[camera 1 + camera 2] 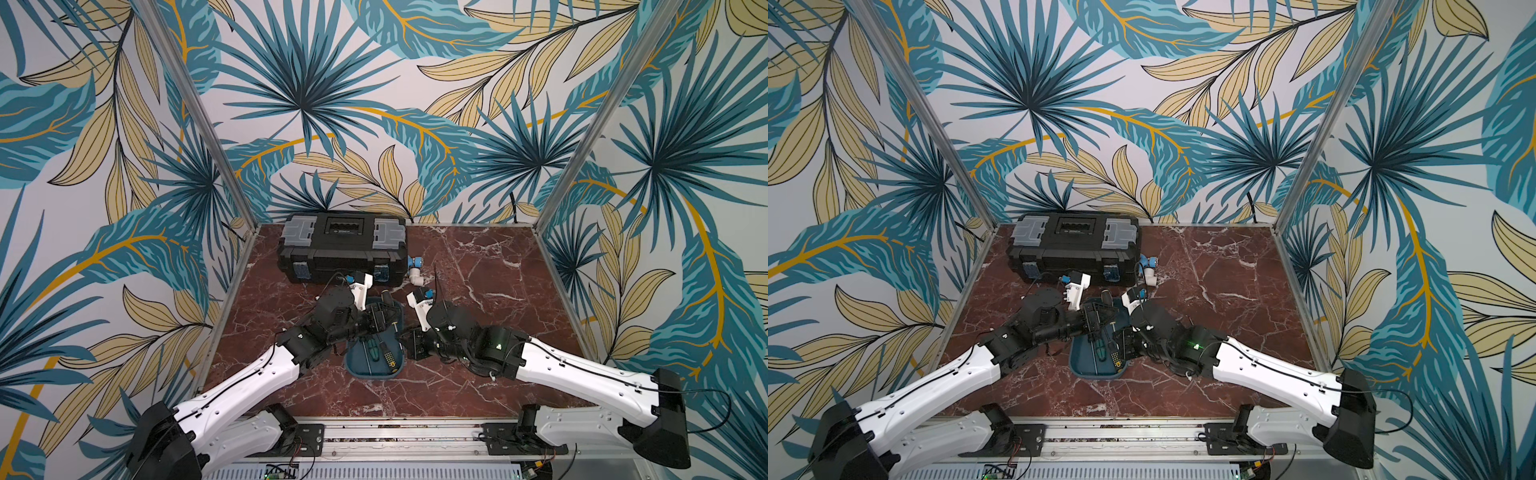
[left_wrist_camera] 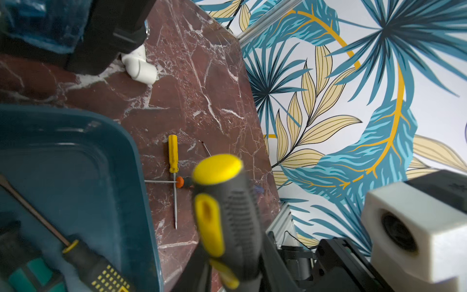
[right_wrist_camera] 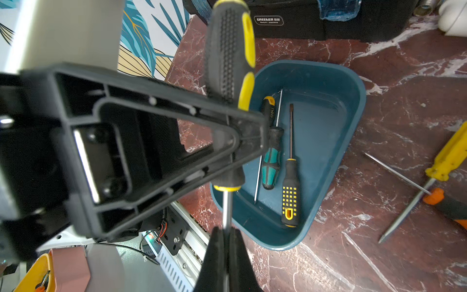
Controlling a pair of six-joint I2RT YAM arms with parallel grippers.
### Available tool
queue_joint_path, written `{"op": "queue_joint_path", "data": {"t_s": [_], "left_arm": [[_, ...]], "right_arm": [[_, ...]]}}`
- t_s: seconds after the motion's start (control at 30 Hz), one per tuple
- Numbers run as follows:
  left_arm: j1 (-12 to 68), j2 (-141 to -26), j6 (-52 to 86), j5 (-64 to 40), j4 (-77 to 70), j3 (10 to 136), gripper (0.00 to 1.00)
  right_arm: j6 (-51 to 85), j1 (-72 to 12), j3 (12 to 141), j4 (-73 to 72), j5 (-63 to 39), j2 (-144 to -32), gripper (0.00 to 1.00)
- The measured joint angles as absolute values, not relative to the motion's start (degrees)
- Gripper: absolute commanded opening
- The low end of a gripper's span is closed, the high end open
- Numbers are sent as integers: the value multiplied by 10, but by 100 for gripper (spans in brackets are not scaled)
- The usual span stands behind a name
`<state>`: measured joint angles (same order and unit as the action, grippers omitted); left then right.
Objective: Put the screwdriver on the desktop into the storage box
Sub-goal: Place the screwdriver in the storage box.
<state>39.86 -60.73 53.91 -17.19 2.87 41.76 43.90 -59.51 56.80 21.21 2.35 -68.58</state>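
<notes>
Black-and-yellow screwdriver (image 3: 228,50): we are seeing it hanging in the air, clear of the desktop (image 3: 379,252). It is over the storage box (image 3: 321,131), near the rim facing the right arm, and is not touching the box.
Right gripper (image 3: 226,231): it is pinching the bare metal shaft, with the fingers fully closed on it.
Left gripper (image 3: 240,139): it is clamping across the lower handle, so 2 grippers are sharing 1 tool.
Inside the storage box: 3 tools are lying lengthwise, the teal-handled screwdriver (image 3: 270,164), the dotted-grip screwdriver (image 3: 290,197) and the small black screwdriver (image 3: 267,108).
Beside the storage box: the yellow-handled screwdriver (image 2: 173,154) and the orange-collared screwdriver (image 2: 180,182) are lying crossed on the desktop. 1 shaft tip is lying near the box's wall.
Beyond the storage box: the black toolbox (image 1: 340,249) and the white pipe elbow (image 1: 417,276) are standing well apart from the work.
Risk, double hold: we are judging that any arm motion while both grips are holding could wrench the tool or make it slip.
Risk, thin pinch: if only the shaft grip is holding, the heavy handle could swing down.
Risk, release: letting go this close to the rim could send the tool bouncing onto the desktop. It could also land across the 3 tools and roll.
Risk, crowding: both wrists are working close together above the box, so a retreat could nudge it.
</notes>
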Motion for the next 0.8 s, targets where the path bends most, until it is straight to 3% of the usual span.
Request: {"op": "queue_joint_path", "data": {"t_s": [0.13,0.23,0.37,0.43,0.8], "left_arm": [[402,-608,548,-173,19,418,0],[402,-608,548,-167,30,421,0],[392,-613,528,-147,75,434,0],[373,-618,509,-126,112,436,0],[357,-732,423,-68,231,454,0]], "right_arm": [[439,-596,568,210,27,-687,0],[439,-596,563,205,31,-687,1],[438,-599,559,213,60,-682,46],[438,-595,559,238,93,-672,63],[455,-469,532,422,201,-600,64]]}}
